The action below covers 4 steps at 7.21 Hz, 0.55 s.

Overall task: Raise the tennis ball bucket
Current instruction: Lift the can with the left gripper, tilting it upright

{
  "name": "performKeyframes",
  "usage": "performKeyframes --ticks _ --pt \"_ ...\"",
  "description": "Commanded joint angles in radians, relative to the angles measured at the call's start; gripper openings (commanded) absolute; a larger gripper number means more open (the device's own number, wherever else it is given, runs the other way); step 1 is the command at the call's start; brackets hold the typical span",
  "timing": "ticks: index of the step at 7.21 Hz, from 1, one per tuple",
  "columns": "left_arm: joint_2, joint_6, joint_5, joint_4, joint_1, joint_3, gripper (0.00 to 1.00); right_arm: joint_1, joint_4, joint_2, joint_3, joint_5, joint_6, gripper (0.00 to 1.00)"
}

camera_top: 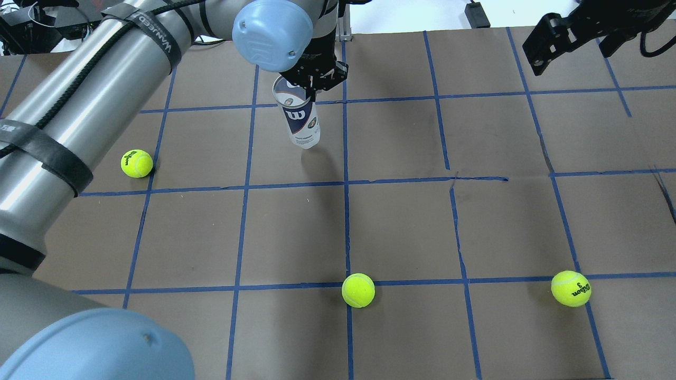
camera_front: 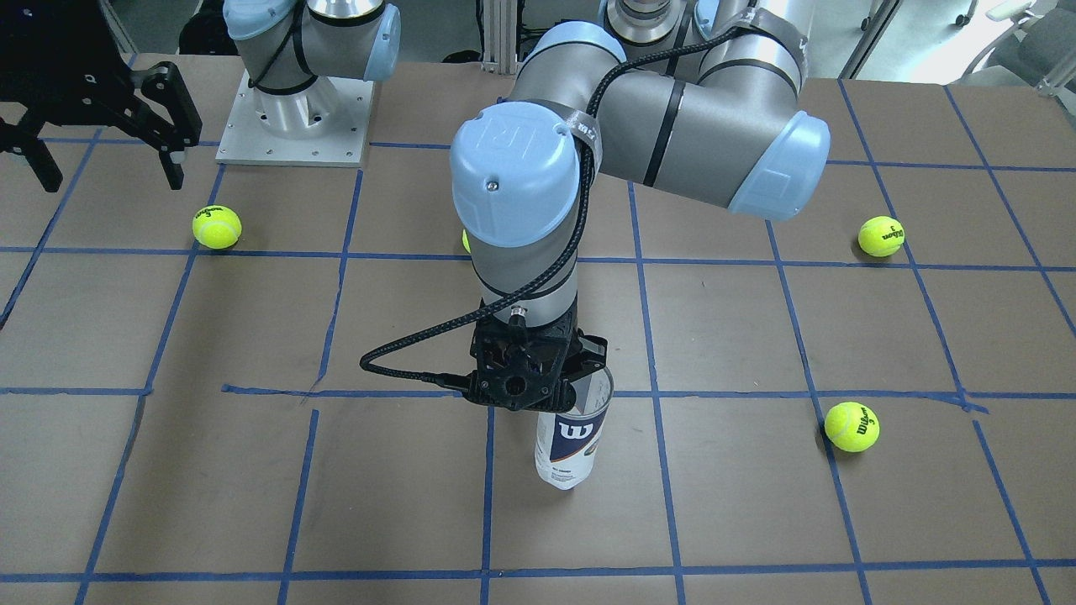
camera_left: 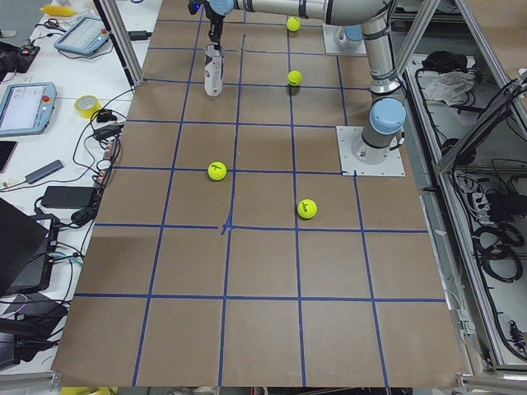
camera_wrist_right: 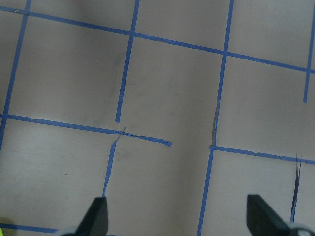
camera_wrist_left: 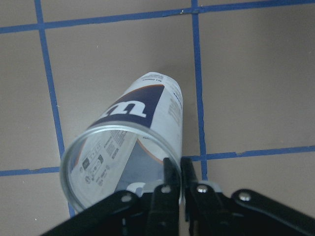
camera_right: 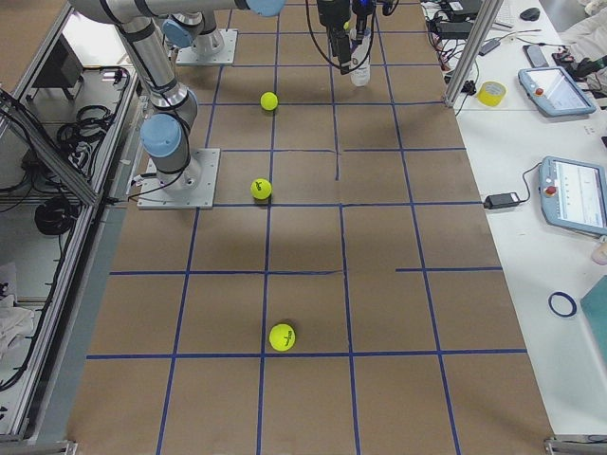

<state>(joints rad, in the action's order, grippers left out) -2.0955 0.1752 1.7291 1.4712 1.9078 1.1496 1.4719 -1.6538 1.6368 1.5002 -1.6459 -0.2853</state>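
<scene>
The tennis ball bucket [camera_front: 572,437] is a clear can with a white-and-navy Wilson label, empty, its metal-rimmed mouth up. My left gripper [camera_front: 580,370] is shut on the rim, one finger inside and one outside, as the left wrist view [camera_wrist_left: 177,182] shows. The bucket [camera_wrist_left: 142,118] hangs slightly tilted. In the overhead view [camera_top: 301,124] its shadow lies apart from its base, so it seems a little above the table. My right gripper [camera_top: 570,50] is open and empty, far off at the table's right back corner; its fingers [camera_wrist_right: 98,216] stand wide apart over bare paper.
Yellow tennis balls lie scattered on the brown, blue-taped table [camera_top: 401,227]: one at the left [camera_top: 137,163], one near the front middle [camera_top: 358,290], one front right [camera_top: 570,288]. My left arm [camera_top: 79,116] stretches across the left half.
</scene>
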Motion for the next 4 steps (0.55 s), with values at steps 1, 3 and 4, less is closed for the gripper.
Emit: performKeyframes --ticks 1,3,4 --pt "-0.038 -0.022 0.038 -0.002 0.01 -0.013 0.0 -0.001 0.003 0.0 0.0 -0.002 0.0 1.0" --pt "-0.043 -0.075 0.04 -0.021 0.01 -0.005 0.0 -0.001 0.003 0.0 0.0 -0.002 0.0 1.0" --pt "-0.044 -0.08 0.043 -0.06 0.01 0.022 0.17 -0.002 0.0 -0.002 0.0 -0.002 0.0 1.0"
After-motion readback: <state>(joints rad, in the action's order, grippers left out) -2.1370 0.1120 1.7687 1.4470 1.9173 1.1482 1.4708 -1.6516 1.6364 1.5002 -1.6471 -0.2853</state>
